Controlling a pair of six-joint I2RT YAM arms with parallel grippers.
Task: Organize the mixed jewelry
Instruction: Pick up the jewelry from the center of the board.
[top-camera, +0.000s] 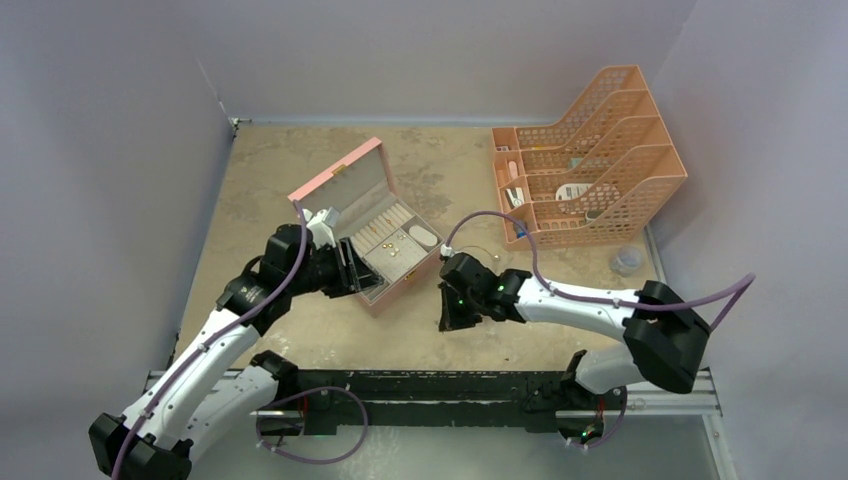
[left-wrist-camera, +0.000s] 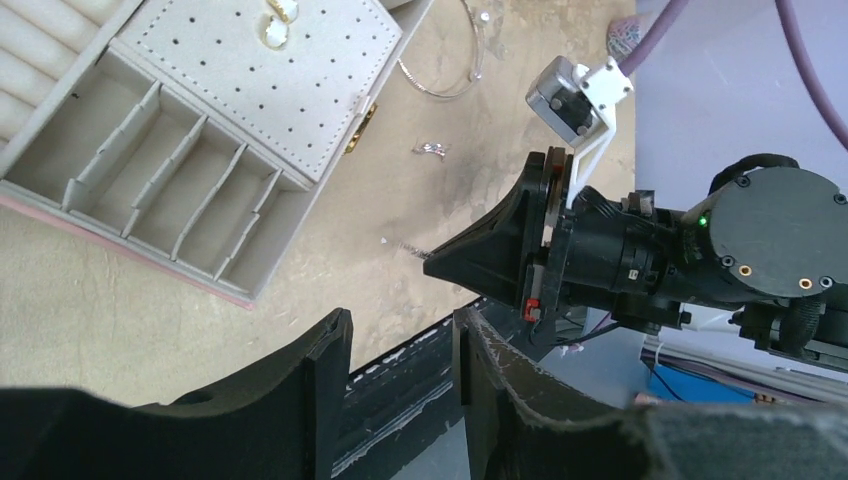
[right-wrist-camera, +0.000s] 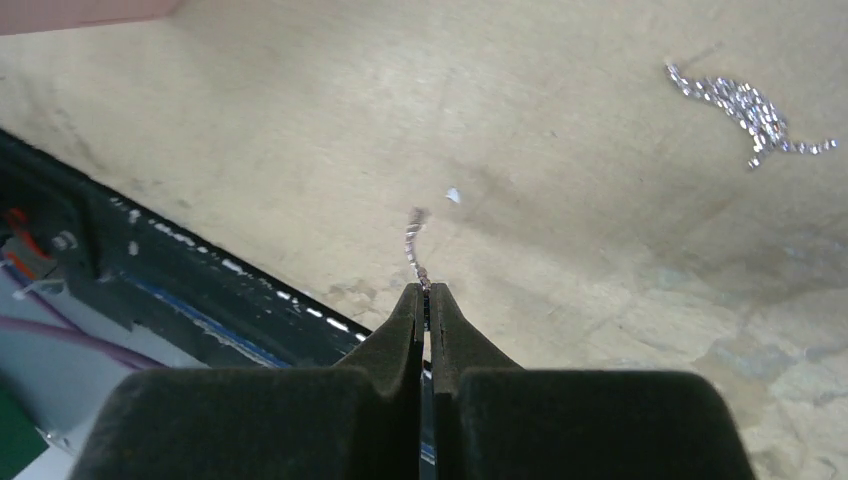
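thin chain strand (right-wrist-camera: 414, 240): end pinched in right pincer (right-wrist-camera: 425, 293) | silvery chain cluster (right-wrist-camera: 745, 100): crumpled on table (right-wrist-camera: 600, 280) | wire hoop (left-wrist-camera: 440, 94): lying flat

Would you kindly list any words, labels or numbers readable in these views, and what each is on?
No text is readable in any view.
White sticker on the right gripper: too small to read.
Printed white item in the orange file rack: blurred.

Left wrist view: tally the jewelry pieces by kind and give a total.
Gold pieces: 2
Wire hoop: 1
Silvery chain pieces: 2, counting the strand pinched in the right gripper
Total: 5
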